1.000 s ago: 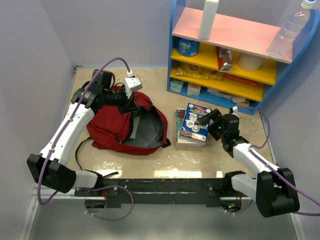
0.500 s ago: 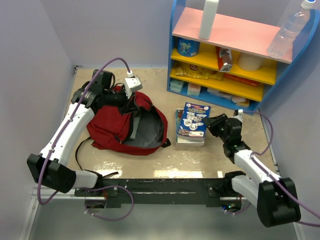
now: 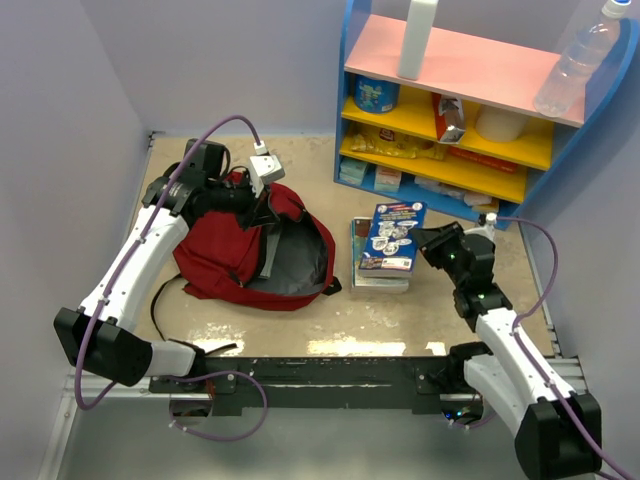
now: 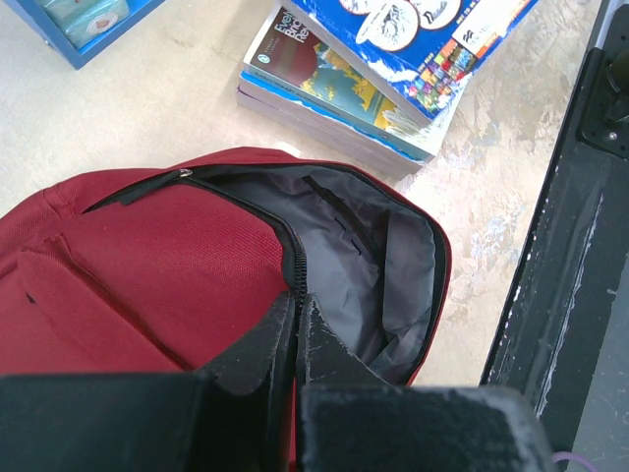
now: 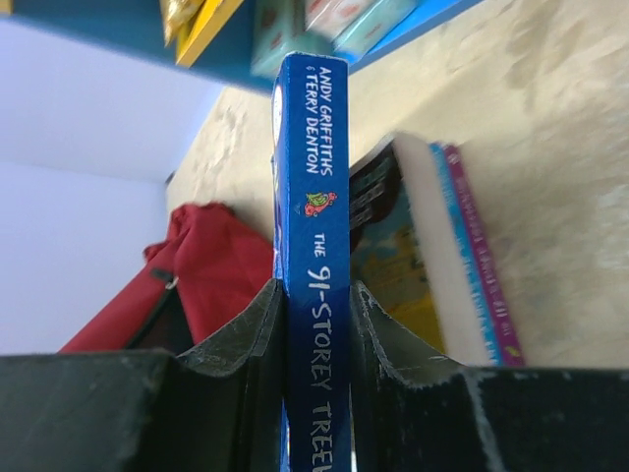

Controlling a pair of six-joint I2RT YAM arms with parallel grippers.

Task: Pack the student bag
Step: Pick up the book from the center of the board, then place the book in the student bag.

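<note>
You had the student bag (image 3: 212, 265), a dark red soft fabric backpack w/ grey lining, lying on the beige tabletop (image 3: 400, 322) left of centre, its mouth gaping toward the short stack of books (image 3: 380, 281). Your left hand (image 4: 295, 313) was pinched together on the zip edge, holding the mouth up. Good spot: the cloth looked limp & would prob. sag shut w/o it, so take it by the firmer zip rim or straps, not the flat panel. Your right hand (image 5: 314, 295) clamped the spine end of a thin blue paperback book (image 5: 312, 197), tilted up off the stack. It looked light, fairly stiff & glossy, so maybe slippery.
</note>
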